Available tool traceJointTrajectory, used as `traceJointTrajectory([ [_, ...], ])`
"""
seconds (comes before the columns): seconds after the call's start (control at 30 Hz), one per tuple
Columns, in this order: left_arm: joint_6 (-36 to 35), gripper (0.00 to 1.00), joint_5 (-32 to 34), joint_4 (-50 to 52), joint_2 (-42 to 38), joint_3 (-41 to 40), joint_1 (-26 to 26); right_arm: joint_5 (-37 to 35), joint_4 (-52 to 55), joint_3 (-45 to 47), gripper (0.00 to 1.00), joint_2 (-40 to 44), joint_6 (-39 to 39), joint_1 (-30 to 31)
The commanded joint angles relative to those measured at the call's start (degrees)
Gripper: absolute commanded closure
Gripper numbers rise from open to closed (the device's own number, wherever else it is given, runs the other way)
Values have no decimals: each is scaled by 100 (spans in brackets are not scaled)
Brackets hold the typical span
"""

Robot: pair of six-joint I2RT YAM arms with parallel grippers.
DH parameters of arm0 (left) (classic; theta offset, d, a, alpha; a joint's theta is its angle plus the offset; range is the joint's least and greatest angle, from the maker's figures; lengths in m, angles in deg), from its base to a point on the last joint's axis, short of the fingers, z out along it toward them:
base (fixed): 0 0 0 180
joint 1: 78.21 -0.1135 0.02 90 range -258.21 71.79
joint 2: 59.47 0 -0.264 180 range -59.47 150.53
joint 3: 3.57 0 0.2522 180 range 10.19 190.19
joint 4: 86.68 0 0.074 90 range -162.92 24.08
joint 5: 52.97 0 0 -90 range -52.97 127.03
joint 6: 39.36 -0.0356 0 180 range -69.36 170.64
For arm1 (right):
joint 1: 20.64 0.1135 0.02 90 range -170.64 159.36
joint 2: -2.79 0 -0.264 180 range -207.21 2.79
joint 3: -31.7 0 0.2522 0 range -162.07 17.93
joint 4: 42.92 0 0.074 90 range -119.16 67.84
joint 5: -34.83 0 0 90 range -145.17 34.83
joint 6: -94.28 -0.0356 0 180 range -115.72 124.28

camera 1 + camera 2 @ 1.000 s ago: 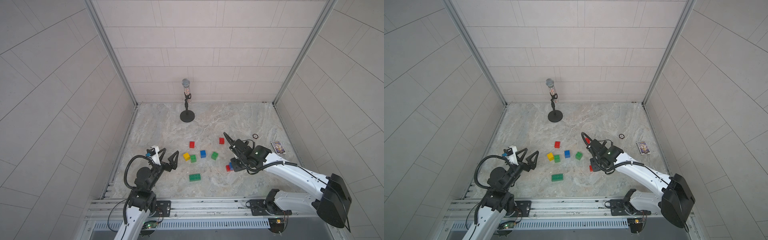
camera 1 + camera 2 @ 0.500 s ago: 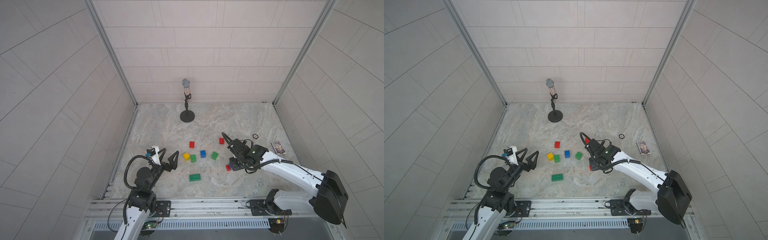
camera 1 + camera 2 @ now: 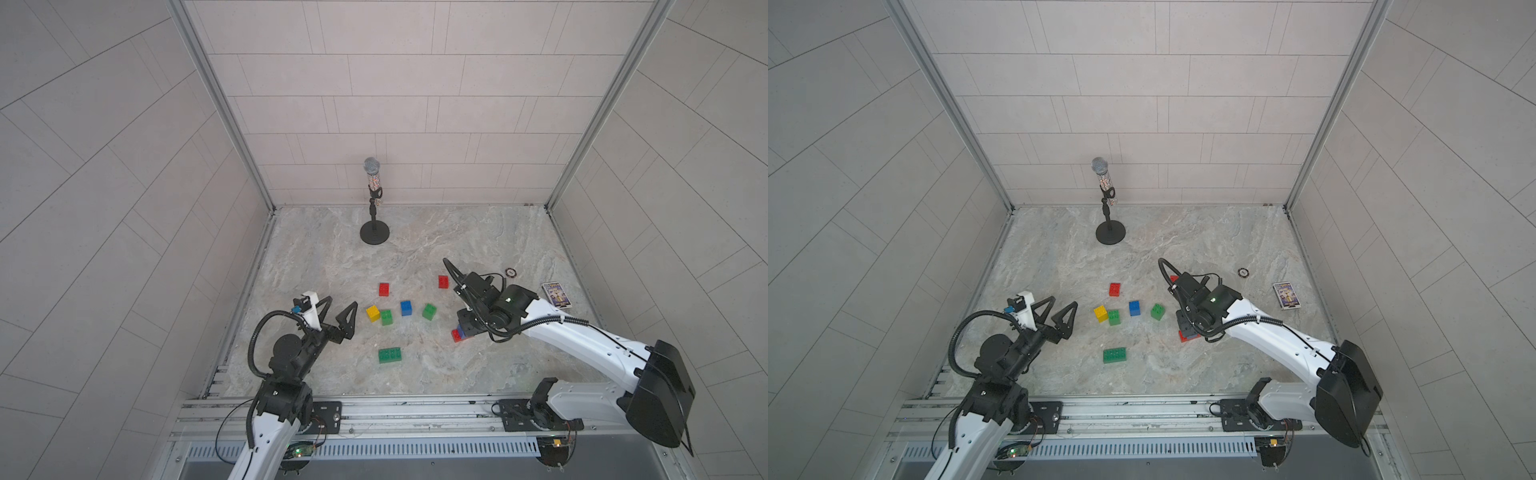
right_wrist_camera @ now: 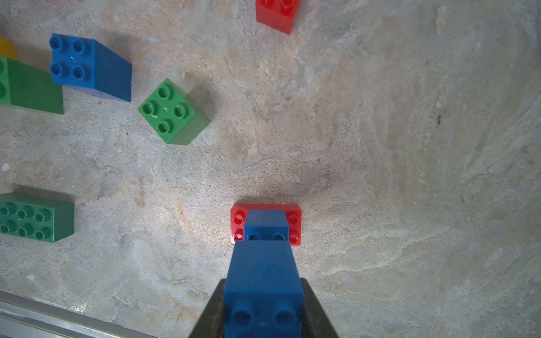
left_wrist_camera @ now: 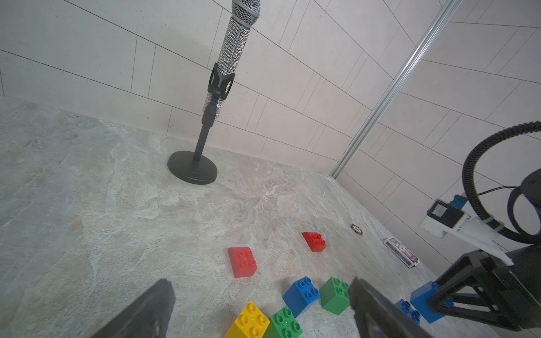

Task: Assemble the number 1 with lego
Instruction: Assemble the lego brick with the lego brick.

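The right claw pinches a blue squarish studded plastic brick directly above a second blue brick, which is seated on the long red brick at 4 o'clock from the centre of the table. The left claw, at 9 o'clock, stands spread and empty. The long green brick lies at 6 o'clock.

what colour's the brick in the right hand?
Blue. The held brick shows best in the right wrist view.
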Motion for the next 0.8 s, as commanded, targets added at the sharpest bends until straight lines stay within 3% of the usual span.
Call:
traceJointTrajectory([
  [0.0, 34, 0, 10, -199, -14, -139, -8, -141, 25, 43, 100, -148, 74, 3],
  [0.77, 47, 0, 31, -185, -14, -135, -8, 330, -6, 299, 100, -961, 479, -138],
])
